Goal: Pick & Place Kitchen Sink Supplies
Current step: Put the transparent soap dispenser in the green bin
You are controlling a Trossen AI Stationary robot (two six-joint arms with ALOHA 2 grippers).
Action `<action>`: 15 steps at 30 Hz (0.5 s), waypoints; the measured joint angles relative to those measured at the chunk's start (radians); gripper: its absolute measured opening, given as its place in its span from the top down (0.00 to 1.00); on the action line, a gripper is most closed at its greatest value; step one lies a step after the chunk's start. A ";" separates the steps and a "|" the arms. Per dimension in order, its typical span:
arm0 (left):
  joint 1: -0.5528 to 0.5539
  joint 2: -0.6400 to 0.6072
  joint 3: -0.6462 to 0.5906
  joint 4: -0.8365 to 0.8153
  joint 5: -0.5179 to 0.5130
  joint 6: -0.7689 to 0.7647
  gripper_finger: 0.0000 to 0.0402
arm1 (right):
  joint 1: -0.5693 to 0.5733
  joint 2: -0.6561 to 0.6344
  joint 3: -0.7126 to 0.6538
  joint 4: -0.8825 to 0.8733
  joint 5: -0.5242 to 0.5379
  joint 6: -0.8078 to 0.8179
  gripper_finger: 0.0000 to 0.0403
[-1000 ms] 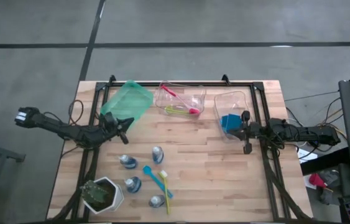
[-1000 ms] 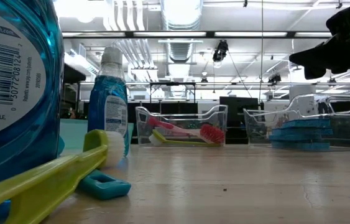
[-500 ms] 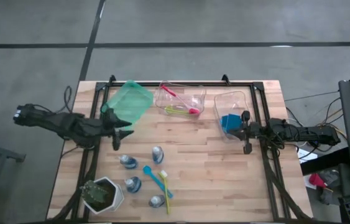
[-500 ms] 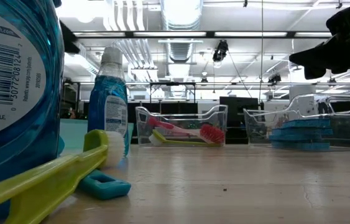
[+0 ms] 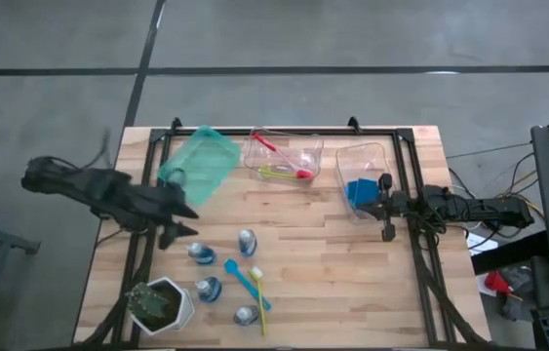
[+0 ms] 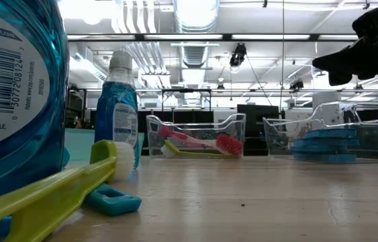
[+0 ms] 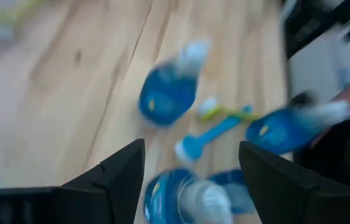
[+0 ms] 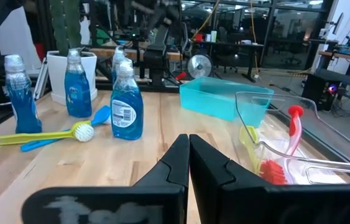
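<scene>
**benchwatcher:** While the right gripper sits pinched shut, empty, beside the clear plastic bin of blue sponges, the left gripper hovers with fingers spread, holding nothing, just beside the nearest small clear bottle of blue liquid.

**tabletop_tim:** Looks like the reach step. Next it probably needs to drop over that bottle, squeeze and lift.
</scene>
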 joint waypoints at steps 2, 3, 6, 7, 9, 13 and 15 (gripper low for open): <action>-0.010 0.035 -0.001 -0.014 0.027 -0.032 0.37 | 0.000 0.000 0.000 0.000 0.000 0.000 0.98; -0.017 0.050 -0.002 -0.015 0.043 -0.044 0.37 | 0.000 0.000 0.000 0.000 0.000 0.000 0.98; -0.042 0.085 0.002 -0.010 0.081 -0.071 0.37 | 0.000 0.000 0.000 0.000 0.000 0.000 0.98; -0.049 0.097 0.002 -0.012 0.085 -0.081 0.37 | 0.000 0.001 0.000 0.000 0.000 0.000 0.98; -0.059 0.115 0.002 -0.011 0.096 -0.103 0.37 | 0.000 0.001 0.000 0.000 0.000 0.000 0.98; -0.090 0.132 0.002 -0.011 0.104 -0.151 0.37 | 0.000 0.000 0.000 0.000 0.000 0.000 0.98; -0.111 0.145 0.002 -0.012 0.108 -0.163 0.37 | 0.000 0.001 0.000 0.000 0.000 0.000 0.98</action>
